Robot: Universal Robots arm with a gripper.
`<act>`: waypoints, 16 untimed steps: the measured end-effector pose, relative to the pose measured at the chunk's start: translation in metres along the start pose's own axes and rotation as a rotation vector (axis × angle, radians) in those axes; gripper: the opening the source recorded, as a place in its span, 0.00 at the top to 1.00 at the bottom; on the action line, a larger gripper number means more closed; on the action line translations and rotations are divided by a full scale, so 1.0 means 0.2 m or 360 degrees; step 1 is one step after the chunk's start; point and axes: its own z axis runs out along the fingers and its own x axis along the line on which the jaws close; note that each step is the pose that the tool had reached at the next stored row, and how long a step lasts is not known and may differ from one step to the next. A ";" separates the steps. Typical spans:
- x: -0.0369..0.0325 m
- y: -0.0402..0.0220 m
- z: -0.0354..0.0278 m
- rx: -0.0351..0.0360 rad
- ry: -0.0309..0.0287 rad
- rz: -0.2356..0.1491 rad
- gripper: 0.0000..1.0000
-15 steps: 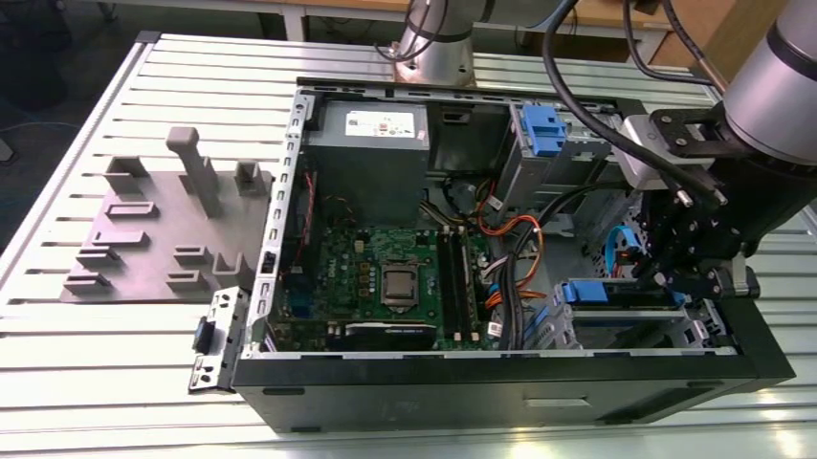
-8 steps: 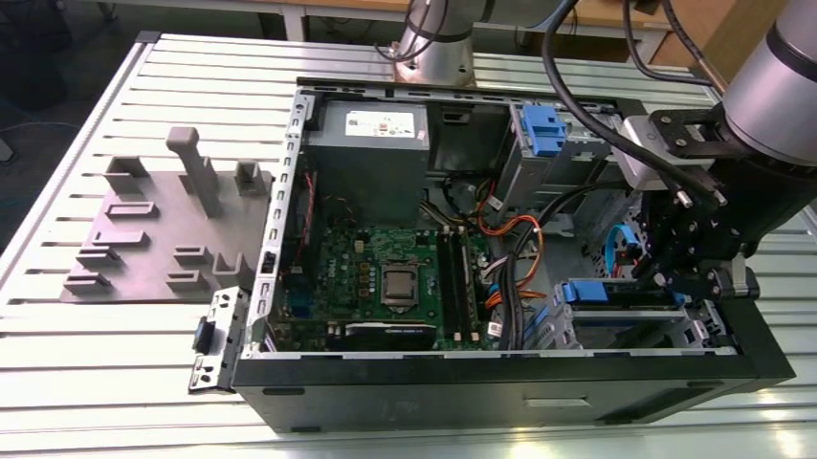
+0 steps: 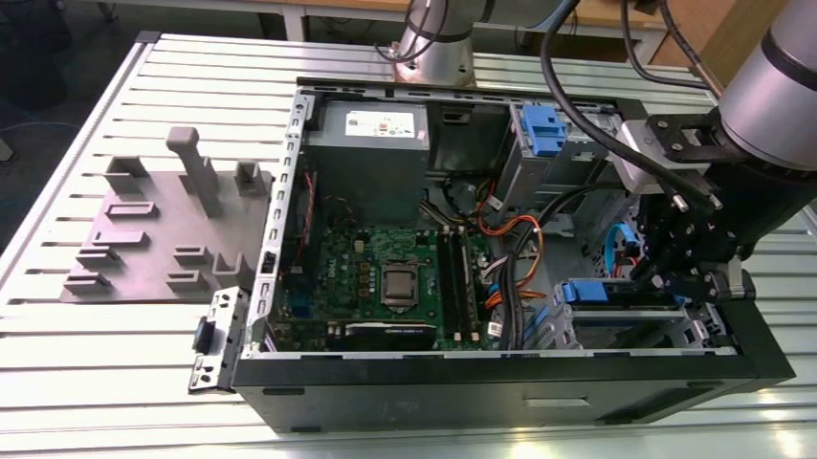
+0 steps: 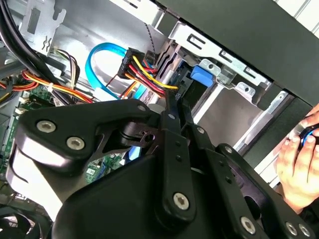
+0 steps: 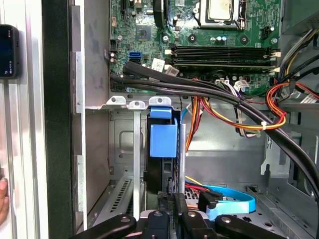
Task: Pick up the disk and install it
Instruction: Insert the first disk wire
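The disk (image 3: 598,292), in its blue carrier, sits in the drive cage at the front corner of the open computer case (image 3: 511,373), on the exterior view's right. In the first wrist view the disk (image 5: 163,139) stands edge-on between the cage's metal rails, blue tab at the far end. My gripper (image 3: 673,277) is at the disk's near end, inside the case. The gripper (image 5: 169,196) looks shut on that end. In the second wrist view the gripper (image 4: 172,102) points toward the blue tab of the disk (image 4: 202,75).
Bundled cables (image 5: 224,99) cross just beside the cage, with a blue data cable (image 4: 97,62) close by. The motherboard (image 3: 383,277), the grey power supply (image 3: 370,143) and another blue carrier (image 3: 542,129) fill the case. A person's hand (image 4: 299,159) is outside the case wall. A grey fixture (image 3: 153,239) lies on the table.
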 end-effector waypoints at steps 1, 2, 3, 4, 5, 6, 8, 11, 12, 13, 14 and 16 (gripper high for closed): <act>0.000 0.000 0.000 0.0000 0.00002 0.0000 0.84; 0.000 0.000 0.001 0.0000 0.00003 0.0000 0.84; 0.000 0.000 0.002 0.0000 -0.00001 0.0000 0.84; 0.000 0.000 0.003 0.0000 -0.00003 0.0000 0.84; 0.000 0.000 0.003 0.0000 -0.00002 0.0000 0.84; 0.000 0.000 0.003 0.0000 -0.00002 0.0000 0.84; 0.000 0.000 0.001 0.0000 -0.00011 0.0000 0.82; 0.000 -0.002 -0.028 -0.0002 -0.00019 0.0000 0.76; 0.001 -0.003 -0.040 -0.0003 -0.00024 0.0000 0.76; 0.001 -0.004 -0.052 -0.0004 -0.00028 0.0000 0.76; 0.001 -0.005 -0.062 -0.0005 -0.00029 0.0000 0.76; 0.001 -0.005 -0.065 -0.0006 -0.00034 0.0000 0.76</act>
